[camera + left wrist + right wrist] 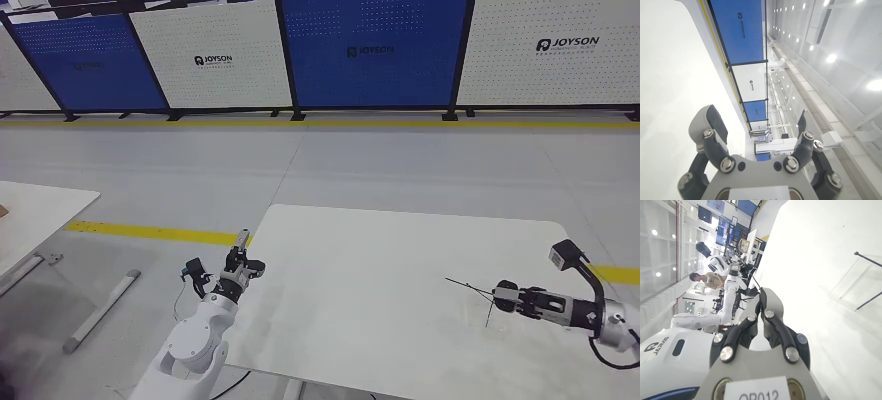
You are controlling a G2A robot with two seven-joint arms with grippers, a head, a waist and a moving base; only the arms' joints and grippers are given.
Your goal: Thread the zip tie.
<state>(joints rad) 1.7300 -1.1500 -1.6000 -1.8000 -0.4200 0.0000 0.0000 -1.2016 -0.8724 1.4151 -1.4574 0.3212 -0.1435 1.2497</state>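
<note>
A thin black zip tie (470,287) lies in a V over the white table (380,260) near its right end. My right gripper (497,293) is at the V's corner, low over the table. In the right wrist view that gripper (761,291) is shut on a black strand (754,279). Beside it over the table are the tie's square head (856,253) and its pointed tip (857,308). I cannot tell whether these belong to the held strand. My left gripper (241,245) is at the table's left edge, far from the tie. It stands open and empty (757,111).
A second white table (40,210) stands off to the left, with a grey bar (100,310) on the floor between the tables. Blue and white panels (370,50) line the back. The table surface between the two arms is bare.
</note>
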